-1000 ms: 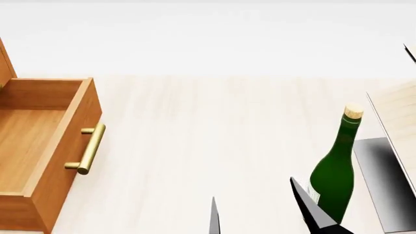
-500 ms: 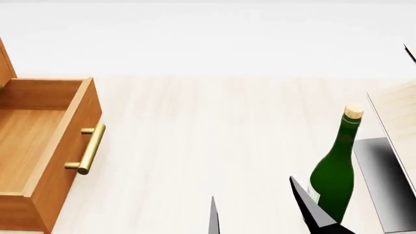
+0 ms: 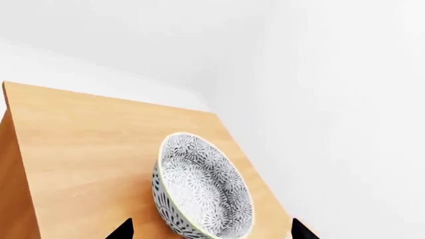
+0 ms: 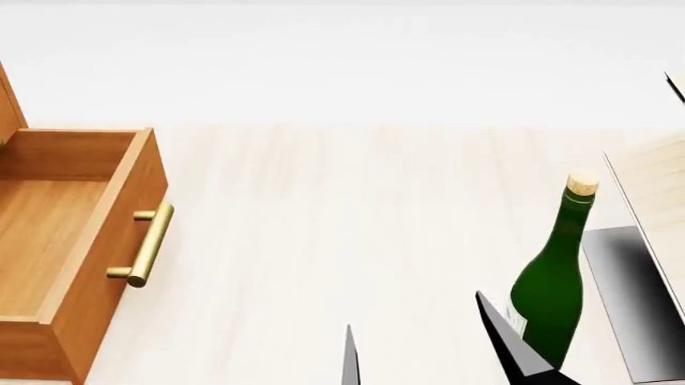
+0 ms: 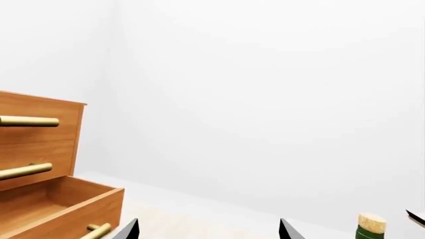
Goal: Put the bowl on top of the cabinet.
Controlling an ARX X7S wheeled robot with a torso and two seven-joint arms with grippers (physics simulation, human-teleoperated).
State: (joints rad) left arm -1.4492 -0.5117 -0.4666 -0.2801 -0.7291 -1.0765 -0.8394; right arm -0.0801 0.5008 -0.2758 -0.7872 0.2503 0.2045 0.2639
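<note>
In the left wrist view the speckled white-grey bowl (image 3: 202,186) rests on the orange-brown top of the cabinet (image 3: 86,149), near its edge towards the white wall. My left gripper (image 3: 211,230) is open. Its dark fingertips (image 3: 123,230) stand wide apart, one on each side of the bowl and clear of it. The head view shows neither the bowl nor the left gripper. My right gripper (image 4: 428,353) hangs open and empty over the pale table, just left of the green bottle (image 4: 551,289). In the right wrist view the right gripper (image 5: 209,230) has only table between its tips.
The cabinet's lowest drawer (image 4: 75,241) stands pulled out at the left, its brass handle (image 4: 144,245) facing the table. Higher drawer fronts (image 5: 33,144) are closed. A corked green bottle (image 5: 371,226) stands beside a pale slanted rack (image 4: 653,192) on a grey base (image 4: 631,305).
</note>
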